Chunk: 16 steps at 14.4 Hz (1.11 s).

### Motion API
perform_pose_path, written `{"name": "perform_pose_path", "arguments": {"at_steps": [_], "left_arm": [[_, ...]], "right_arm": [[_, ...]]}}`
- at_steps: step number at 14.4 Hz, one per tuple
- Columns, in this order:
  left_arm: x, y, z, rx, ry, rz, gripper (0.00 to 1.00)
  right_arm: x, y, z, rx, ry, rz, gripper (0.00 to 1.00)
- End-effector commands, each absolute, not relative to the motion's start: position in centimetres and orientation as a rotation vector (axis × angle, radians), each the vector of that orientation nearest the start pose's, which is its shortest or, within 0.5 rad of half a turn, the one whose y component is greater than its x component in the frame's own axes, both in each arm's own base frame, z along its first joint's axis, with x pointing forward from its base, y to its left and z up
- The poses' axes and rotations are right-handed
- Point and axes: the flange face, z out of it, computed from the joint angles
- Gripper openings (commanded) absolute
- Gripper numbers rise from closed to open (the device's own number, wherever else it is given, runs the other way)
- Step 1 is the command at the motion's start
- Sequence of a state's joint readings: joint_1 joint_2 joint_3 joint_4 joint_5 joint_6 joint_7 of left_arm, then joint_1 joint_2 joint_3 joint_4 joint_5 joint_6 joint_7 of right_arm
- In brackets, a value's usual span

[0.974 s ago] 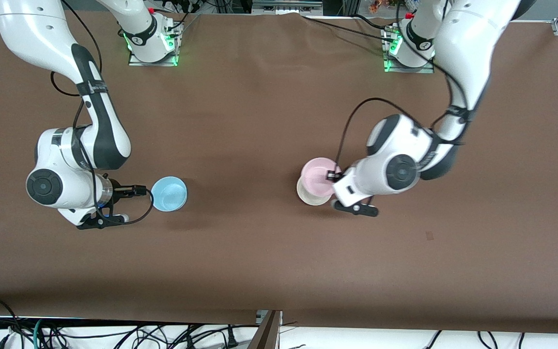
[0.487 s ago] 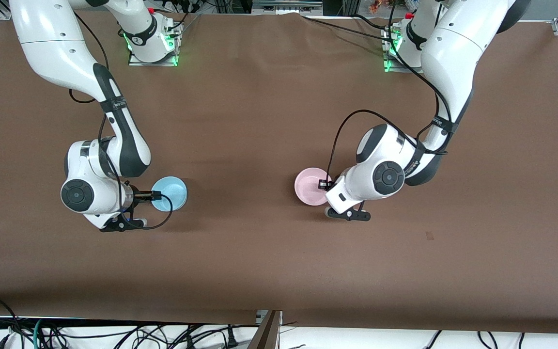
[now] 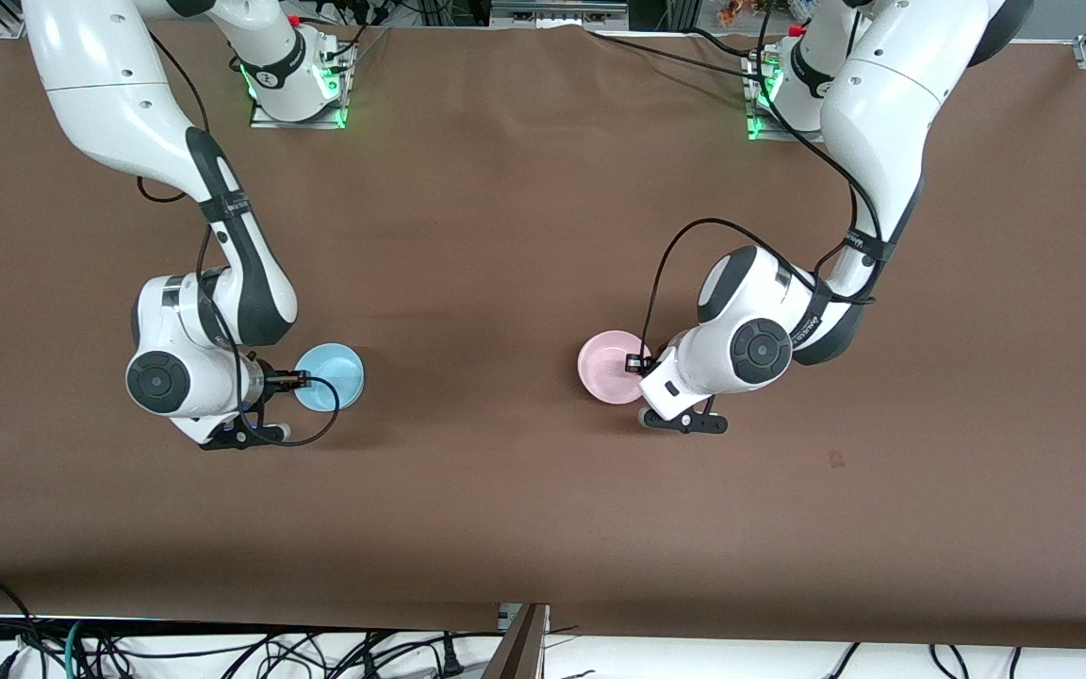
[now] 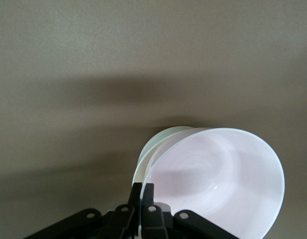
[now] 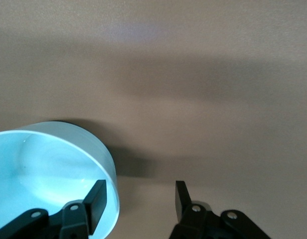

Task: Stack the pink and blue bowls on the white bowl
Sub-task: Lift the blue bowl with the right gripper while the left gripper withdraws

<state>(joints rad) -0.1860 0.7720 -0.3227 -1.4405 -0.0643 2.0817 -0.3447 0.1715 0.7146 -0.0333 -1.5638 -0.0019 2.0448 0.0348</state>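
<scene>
The pink bowl [image 3: 609, 366] sits nested in the white bowl, which is hidden under it in the front view. In the left wrist view only an arc of the white bowl's rim [image 4: 143, 154] shows beside the pink bowl [image 4: 218, 174]. My left gripper [image 3: 638, 363] [image 4: 142, 185] is shut on the pink bowl's rim. The blue bowl [image 3: 330, 376] [image 5: 44, 164] stands on the table toward the right arm's end. My right gripper [image 3: 302, 380] [image 5: 139, 191] is open, one finger inside the blue bowl and the other outside its wall.
A brown cloth [image 3: 505, 490] covers the table. The two arm bases [image 3: 298, 90] [image 3: 793, 99] stand along the edge farthest from the front camera. Cables hang off the edge nearest to the camera.
My left gripper has lowered the pink bowl from above and beside the white bowl down into it. My right gripper has moved in over the blue bowl's rim.
</scene>
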Motion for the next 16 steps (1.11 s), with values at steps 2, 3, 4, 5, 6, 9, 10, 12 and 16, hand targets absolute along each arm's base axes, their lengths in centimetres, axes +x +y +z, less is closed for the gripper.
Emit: {"name": "perform_pose_path", "arguments": {"at_steps": [2, 3, 4, 5, 6, 9, 10, 12, 16], "left_arm": [[64.1, -31.5, 24.0, -3.320, 0.120, 0.340, 0.00], [64.2, -31.3, 23.9, -3.310, 0.129, 0.330, 0.00], [64.2, -31.3, 23.8, -3.306, 0.133, 0.329, 0.00], [64.1, -31.4, 23.8, -3.307, 0.129, 0.331, 0.00], [64.1, -31.4, 23.8, -3.307, 0.126, 0.331, 0.00], [64.1, -31.4, 23.8, -3.305, 0.129, 0.338, 0.31], [64.1, -31.3, 23.8, -3.305, 0.130, 0.335, 0.30], [64.0, -31.5, 24.2, -3.304, 0.137, 0.332, 0.99], [64.2, -31.2, 25.1, -3.307, 0.124, 0.330, 1.00]], "right_arm": [[67.0, 9.9, 21.3, -3.169, -0.161, 0.343, 0.64], [67.0, 9.9, 21.4, -3.169, -0.161, 0.343, 0.63], [66.9, 9.9, 21.4, -3.168, -0.157, 0.343, 0.58], [66.8, 9.9, 21.4, -3.167, -0.159, 0.345, 0.54], [66.5, 10.0, 21.5, -3.167, -0.161, 0.331, 0.54], [64.8, 9.7, 22.0, -3.164, -0.148, 0.176, 0.55], [64.0, 9.5, 21.8, -3.165, -0.114, 0.115, 0.55], [63.5, 9.5, 21.1, -3.164, -0.066, 0.054, 0.55], [63.5, 9.6, 21.2, -3.164, -0.065, 0.058, 0.48]]}}
